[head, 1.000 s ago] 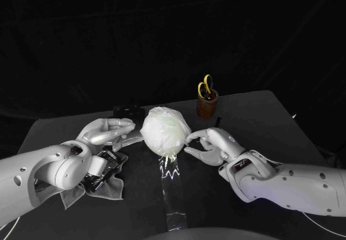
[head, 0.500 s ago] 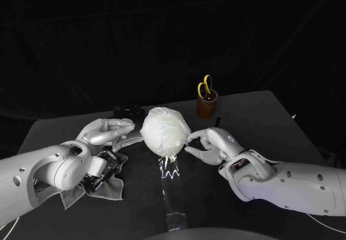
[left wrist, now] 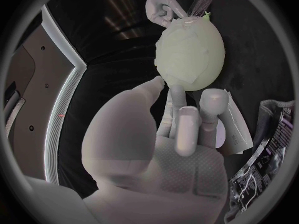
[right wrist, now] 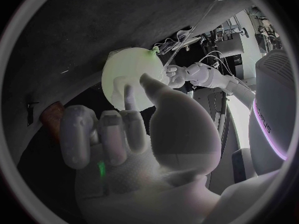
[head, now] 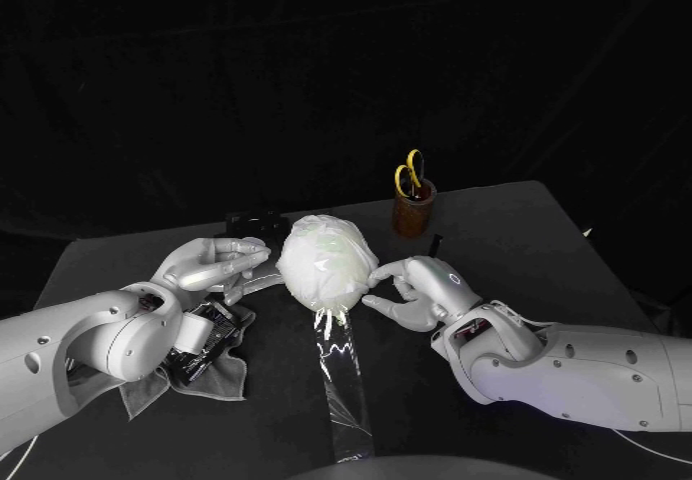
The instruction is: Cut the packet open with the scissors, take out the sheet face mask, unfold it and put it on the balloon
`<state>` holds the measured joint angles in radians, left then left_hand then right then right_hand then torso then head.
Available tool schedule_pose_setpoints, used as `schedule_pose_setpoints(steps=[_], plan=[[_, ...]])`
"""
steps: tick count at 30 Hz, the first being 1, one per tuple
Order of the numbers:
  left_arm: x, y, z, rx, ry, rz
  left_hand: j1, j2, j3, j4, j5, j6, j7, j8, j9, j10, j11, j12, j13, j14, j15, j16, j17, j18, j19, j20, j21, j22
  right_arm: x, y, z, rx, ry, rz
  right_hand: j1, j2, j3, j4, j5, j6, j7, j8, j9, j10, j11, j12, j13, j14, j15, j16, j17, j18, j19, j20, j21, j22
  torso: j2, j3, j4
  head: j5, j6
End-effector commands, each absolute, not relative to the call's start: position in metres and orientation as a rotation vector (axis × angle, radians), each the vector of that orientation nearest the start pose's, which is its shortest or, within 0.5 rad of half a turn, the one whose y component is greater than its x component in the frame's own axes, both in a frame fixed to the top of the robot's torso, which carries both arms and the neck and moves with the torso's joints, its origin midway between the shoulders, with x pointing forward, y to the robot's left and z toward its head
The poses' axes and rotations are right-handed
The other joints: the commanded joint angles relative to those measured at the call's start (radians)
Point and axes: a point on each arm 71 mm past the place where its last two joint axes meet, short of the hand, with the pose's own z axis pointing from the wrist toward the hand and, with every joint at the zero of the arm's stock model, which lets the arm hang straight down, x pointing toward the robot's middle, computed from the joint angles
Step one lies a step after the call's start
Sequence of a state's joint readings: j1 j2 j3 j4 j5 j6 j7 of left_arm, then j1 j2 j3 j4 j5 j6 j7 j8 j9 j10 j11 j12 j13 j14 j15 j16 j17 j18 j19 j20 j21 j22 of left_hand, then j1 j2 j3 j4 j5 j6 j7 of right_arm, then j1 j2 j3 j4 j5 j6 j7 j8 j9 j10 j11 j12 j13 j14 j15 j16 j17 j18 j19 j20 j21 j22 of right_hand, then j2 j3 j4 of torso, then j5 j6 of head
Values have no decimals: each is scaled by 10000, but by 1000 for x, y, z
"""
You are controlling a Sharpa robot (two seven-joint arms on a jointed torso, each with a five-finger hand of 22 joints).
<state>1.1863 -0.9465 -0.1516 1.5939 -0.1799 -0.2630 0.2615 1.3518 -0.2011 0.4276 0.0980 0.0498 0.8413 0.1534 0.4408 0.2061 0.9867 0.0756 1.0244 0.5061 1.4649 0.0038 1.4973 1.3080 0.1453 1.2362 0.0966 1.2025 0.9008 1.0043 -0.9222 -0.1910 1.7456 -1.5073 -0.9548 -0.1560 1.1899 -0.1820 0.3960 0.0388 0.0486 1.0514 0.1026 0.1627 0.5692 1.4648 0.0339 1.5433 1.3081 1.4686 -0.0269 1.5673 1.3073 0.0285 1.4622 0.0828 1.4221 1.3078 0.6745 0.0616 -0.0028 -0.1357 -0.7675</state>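
The pale balloon (head: 325,262) stands upright at the table's middle with the white sheet mask (head: 335,280) wrapped over it. My right hand (head: 414,290) rests its thumb and finger, apart, low on the balloon's right side, near the knot; the left wrist view shows that hand (left wrist: 163,5). On the opposite side, my left hand (head: 214,265) has its fingertips (left wrist: 159,82) at the balloon (left wrist: 190,52) with nothing seen in it. The right wrist view has the thumb and a finger of my right hand (right wrist: 131,139) on the balloon (right wrist: 124,77). The yellow-handled scissors (head: 411,175) stand in a brown cup (head: 414,215).
The cut packet (head: 202,340) and a grey cloth (head: 216,380) lie under my left forearm. A clear shiny strip (head: 343,385) runs from the balloon's base toward the table's front edge. A small black box (head: 253,218) sits behind the balloon.
My right hand has shifted slightly left, closer against the balloon's lower right side. The clear strip under the balloon now slants a little. The left hand has not moved.
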Motion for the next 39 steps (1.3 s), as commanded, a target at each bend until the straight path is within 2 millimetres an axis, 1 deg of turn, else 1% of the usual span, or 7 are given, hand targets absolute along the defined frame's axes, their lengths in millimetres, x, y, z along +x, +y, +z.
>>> schedule_pose_setpoints(steps=[1, 9, 13, 25, 29, 35, 39], plan=[[451, 232, -224, -10206, 17196, -14031, 65, -21, -60, 21, -19, 19, 72, 3, -16, -55, -6, -46, -13, 135, 20, 20, 88, -111, -34, -2, 28, 19, 376, -193, -253, 1256, 13318, 7595, -31, -89, -90, 18, -5, 82, 0, 50, 17, 971, -83, 48, 2519, 1022, -80, 35, 2635, 84, 218, -63, 26, 2122, -3, 3, 2, -10, -2], [451, 232, -224, -10202, 17220, -14059, 74, -18, -59, 22, -18, 19, 73, 3, -17, -52, -6, -49, -17, 140, 20, 24, 102, -111, -34, -2, 30, 22, 376, -191, -252, 1284, 13164, 7522, -40, -115, -289, 207, -6, 191, -54, 119, 39, 998, -131, 115, 2551, 1022, -123, 35, 2635, 70, 256, -104, 75, 2143, -8, 6, -10, -19, 8], [451, 232, -224, -10198, 17230, -14074, 76, -19, -61, 22, -18, 18, 73, 2, -18, -51, -6, -50, -19, 138, 19, 23, 98, -112, -33, -2, 33, 27, 376, -191, -251, 1314, 13119, 7507, -52, -150, -406, 301, -6, 189, -62, 126, 41, 995, -141, 104, 2546, 1022, -136, 35, 2635, 72, 253, -119, 65, 2141, -7, -3, -3, -36, 3], [451, 232, -224, -10177, 17262, -14139, 79, -22, -65, 24, -19, 16, 74, 2, -19, -48, -5, -52, -22, 141, 19, 26, 108, -114, -30, -2, 39, 36, 375, -194, -248, 1463, 13074, 7385, -21, -260, -885, 626, -6, 85, -40, 112, 39, 954, -126, 2, 2498, 1022, -130, 35, 2635, 102, 178, -133, -81, 2098, -14, 1, -2, -26, 24], [451, 232, -224, -10174, 17259, -14146, 79, -22, -65, 24, -19, 16, 74, 2, -19, -48, -5, -52, -22, 141, 19, 26, 108, -114, -30, -2, 39, 36, 375, -193, -248, 1501, 13060, 7390, 46, -249, -1016, 709, -7, 48, -31, 108, 39, 937, -116, -37, 2479, 1022, -122, 35, 2635, 111, 156, -128, -123, 2086, -7, 1, -7, -23, 18], [451, 232, -224, -10168, 17270, -14160, 84, -21, -68, 26, -19, 15, 76, 1, -20, -44, -4, -54, -26, 143, 19, 27, 112, -114, -30, -2, 42, 41, 376, -190, -246, 1527, 13015, 7452, 411, -154, -1518, 1034, -6, -42, -7, 127, 53, 909, -92, -97, 2451, 1022, -101, 35, 2635, 126, 120, -109, -201, 2069, -4, -3, -9, -52, -12], [451, 232, -224, -10165, 17281, -14173, 84, -21, -68, 26, -19, 15, 76, 1, -20, -44, -4, -54, -26, 143, 19, 27, 112, -114, -30, -2, 42, 41, 377, -188, -246, 1535, 12977, 7464, 507, -113, -1594, 1092, -5, -34, -10, 145, 60, 909, -94, -96, 2451, 1022, -100, 35, 2635, 127, 120, -106, -206, 2069, -6, 3, -5, -70, -18]])
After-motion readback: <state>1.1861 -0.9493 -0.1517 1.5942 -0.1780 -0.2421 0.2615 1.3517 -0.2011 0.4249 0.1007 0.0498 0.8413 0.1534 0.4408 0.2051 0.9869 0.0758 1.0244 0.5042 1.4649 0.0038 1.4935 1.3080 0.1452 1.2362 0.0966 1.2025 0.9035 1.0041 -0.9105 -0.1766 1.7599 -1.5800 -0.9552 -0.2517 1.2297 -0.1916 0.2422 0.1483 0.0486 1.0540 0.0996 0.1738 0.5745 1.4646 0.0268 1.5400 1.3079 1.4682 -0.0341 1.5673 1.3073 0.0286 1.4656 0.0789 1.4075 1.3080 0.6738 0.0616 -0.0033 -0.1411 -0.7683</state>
